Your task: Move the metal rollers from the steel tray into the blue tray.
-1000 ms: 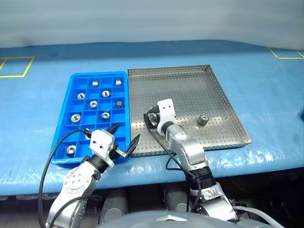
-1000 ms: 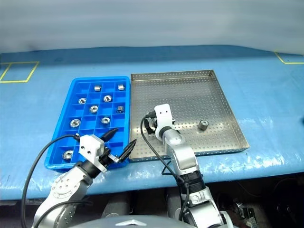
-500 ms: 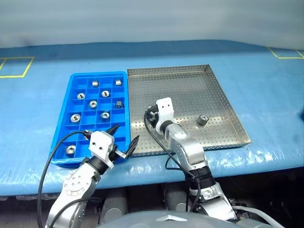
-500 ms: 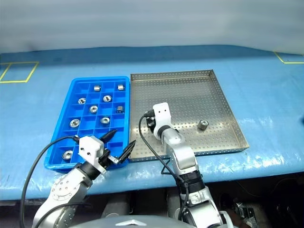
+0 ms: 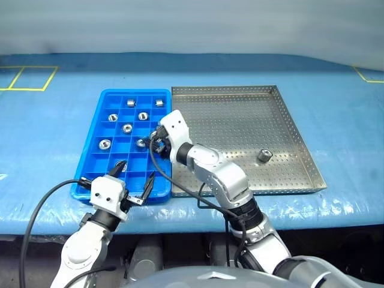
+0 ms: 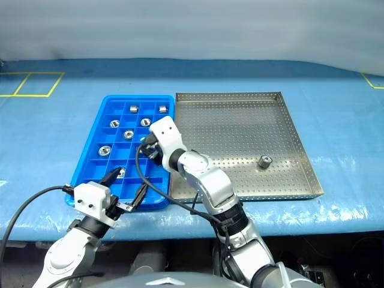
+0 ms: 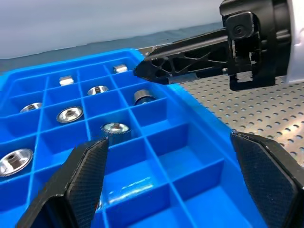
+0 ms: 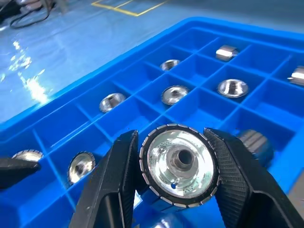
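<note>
Right wrist view: right gripper [image 8: 176, 187] clamped on one metal roller [image 8: 179, 164], above blue tray [image 8: 142, 52] | blue tray: at least seven rollers lying in compartments | steel tray [image 5: 240, 120]: one roller [image 5: 263, 155], right side | left gripper [image 5: 133, 183]: fingers spread apart, empty, at blue tray's near edge

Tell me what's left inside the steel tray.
One metal roller lies on the steel tray's perforated floor, near the right rim. The right arm hides part of the tray's near left corner, so anything there cannot be seen.
</note>
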Controlling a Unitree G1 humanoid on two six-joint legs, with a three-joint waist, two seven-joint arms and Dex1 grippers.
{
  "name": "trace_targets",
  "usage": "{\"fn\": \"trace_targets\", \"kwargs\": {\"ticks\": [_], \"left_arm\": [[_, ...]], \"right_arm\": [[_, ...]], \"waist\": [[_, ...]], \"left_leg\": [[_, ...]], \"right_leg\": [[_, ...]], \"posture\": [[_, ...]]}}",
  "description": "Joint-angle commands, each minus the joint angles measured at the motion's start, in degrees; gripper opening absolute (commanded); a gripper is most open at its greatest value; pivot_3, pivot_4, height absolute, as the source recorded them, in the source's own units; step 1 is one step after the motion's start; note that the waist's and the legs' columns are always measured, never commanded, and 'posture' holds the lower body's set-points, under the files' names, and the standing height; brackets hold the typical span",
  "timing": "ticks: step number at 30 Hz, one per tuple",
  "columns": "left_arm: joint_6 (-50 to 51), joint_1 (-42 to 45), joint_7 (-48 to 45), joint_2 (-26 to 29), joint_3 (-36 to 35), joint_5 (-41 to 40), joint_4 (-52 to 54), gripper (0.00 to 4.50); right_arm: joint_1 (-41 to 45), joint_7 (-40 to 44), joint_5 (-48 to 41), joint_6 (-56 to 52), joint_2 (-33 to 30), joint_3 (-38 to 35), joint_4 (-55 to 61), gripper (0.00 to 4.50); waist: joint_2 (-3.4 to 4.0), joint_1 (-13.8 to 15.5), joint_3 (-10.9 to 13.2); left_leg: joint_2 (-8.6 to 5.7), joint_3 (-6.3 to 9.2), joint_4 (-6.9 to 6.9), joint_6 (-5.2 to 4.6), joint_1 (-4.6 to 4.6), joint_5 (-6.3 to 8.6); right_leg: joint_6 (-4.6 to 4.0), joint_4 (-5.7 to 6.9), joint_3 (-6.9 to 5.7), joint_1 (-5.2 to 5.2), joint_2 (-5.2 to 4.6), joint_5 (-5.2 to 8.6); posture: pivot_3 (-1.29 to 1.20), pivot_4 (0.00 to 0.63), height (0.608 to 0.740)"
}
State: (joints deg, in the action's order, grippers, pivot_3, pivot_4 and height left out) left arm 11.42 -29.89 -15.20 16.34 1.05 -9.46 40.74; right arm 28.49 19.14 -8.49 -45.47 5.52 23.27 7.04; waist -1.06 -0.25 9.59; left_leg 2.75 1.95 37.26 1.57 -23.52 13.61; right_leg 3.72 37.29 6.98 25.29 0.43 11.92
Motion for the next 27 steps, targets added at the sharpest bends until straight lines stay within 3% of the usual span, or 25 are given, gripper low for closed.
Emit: {"fn": "trace_targets", "kwargs": {"ticks": [1,12,20,27], "left_arm": [[-2.1,-0.5,-0.6,-0.1,0.0,-0.3,3.2,4.50],[-3.0,-0.6,-2.6,-0.1,0.7,-1.0,2.2,4.50],[-3.6,0.4,-4.4,0.3,1.0,-1.5,0.7,4.50],[-1.9,4.0,-6.1,0.8,2.1,-1.7,-0.5,4.50]], "right_arm": [[-0.3,1.8,0.1,-0.5,-1.2,2.7,1.8,1.83],[-2.1,1.7,0.3,-3.2,-4.4,3.1,3.8,1.83],[-3.0,-2.2,1.5,-3.2,-3.9,0.4,4.7,4.48],[-4.0,-8.6,-0.5,-1.4,-0.9,-11.9,6.2,4.48]], "waist": [[0.00,0.2,0.0],[0.00,0.4,0.0],[-0.01,0.4,-0.1],[-0.01,-0.6,-0.1]], "left_leg": [[0.00,0.00,0.00,0.00,0.00,0.00],[0.01,-0.02,0.00,0.01,0.00,0.00],[0.00,-0.03,0.04,0.01,0.02,0.00],[0.00,-0.04,0.07,0.01,-0.01,0.00]], "right_leg": [[0.00,0.00,0.00,0.00,0.00,0.00],[-0.01,0.00,0.00,0.03,0.01,0.01],[0.00,-0.02,0.00,-0.02,-0.01,0.01],[0.01,-0.01,0.01,0.00,0.00,0.00]], "posture": [[0.22,0.150,0.740],[0.18,0.150,0.740],[0.14,0.150,0.740],[0.10,0.150,0.740]]}}
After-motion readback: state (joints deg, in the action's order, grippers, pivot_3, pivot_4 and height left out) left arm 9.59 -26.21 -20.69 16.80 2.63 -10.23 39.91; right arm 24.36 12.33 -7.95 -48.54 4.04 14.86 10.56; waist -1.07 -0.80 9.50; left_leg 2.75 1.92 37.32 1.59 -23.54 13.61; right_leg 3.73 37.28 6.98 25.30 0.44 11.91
